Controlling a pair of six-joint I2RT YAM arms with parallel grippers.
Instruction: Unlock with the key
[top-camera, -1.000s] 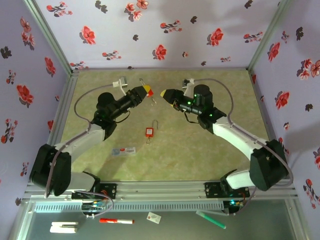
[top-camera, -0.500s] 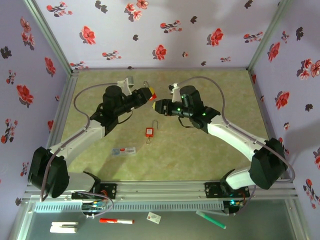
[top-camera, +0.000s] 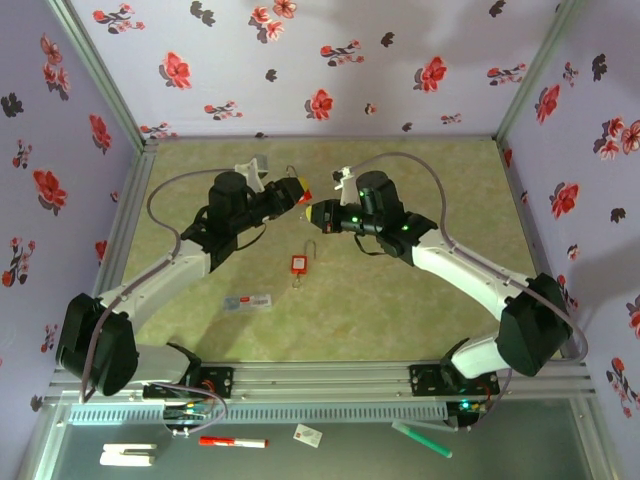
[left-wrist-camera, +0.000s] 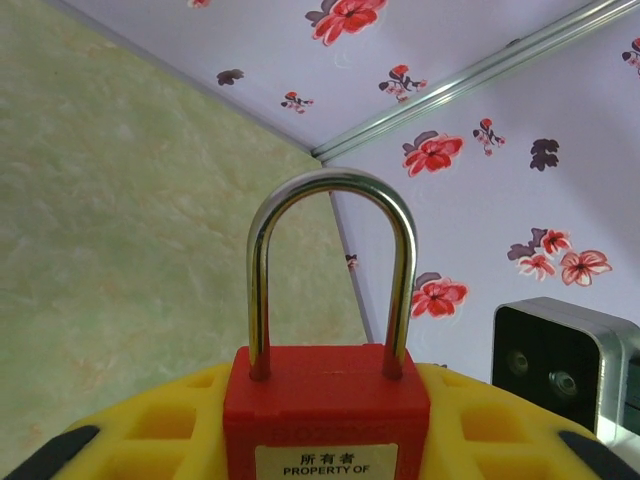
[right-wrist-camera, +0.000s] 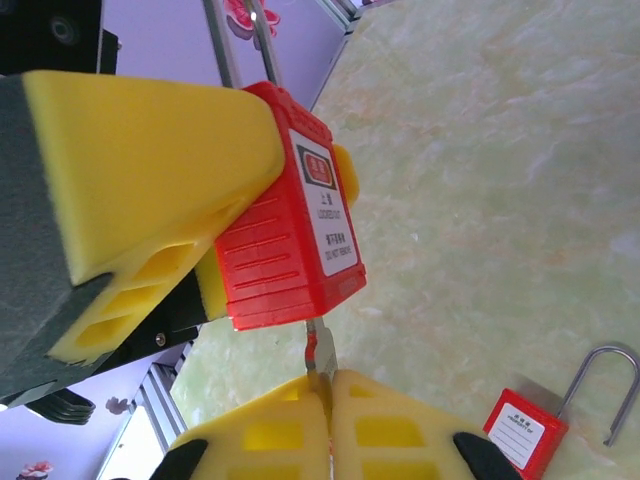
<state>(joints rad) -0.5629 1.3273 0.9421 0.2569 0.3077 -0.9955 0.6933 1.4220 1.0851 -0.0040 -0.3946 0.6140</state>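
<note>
My left gripper (left-wrist-camera: 325, 432) is shut on a red padlock (left-wrist-camera: 325, 405), whose steel shackle (left-wrist-camera: 330, 195) sticks out closed beyond the yellow fingers (left-wrist-camera: 150, 425). In the right wrist view the same padlock (right-wrist-camera: 290, 240) hangs with its underside toward my right gripper (right-wrist-camera: 328, 400). That gripper is shut on the key (right-wrist-camera: 320, 352), a thin grey blade whose tip meets the padlock's underside. From above, the left gripper (top-camera: 293, 193) and the right gripper (top-camera: 314, 211) meet nose to nose over the middle of the table.
A second red padlock (top-camera: 298, 263) lies flat on the green table (top-camera: 430, 300), also seen as the padlock (right-wrist-camera: 530, 425) below my right fingers. A small label strip (top-camera: 247, 300) lies front left. Flowered walls close off three sides.
My right gripper has moved left up to the held padlock and its jaws have closed on the key. The left arm dipped slightly, still gripping the padlock.
</note>
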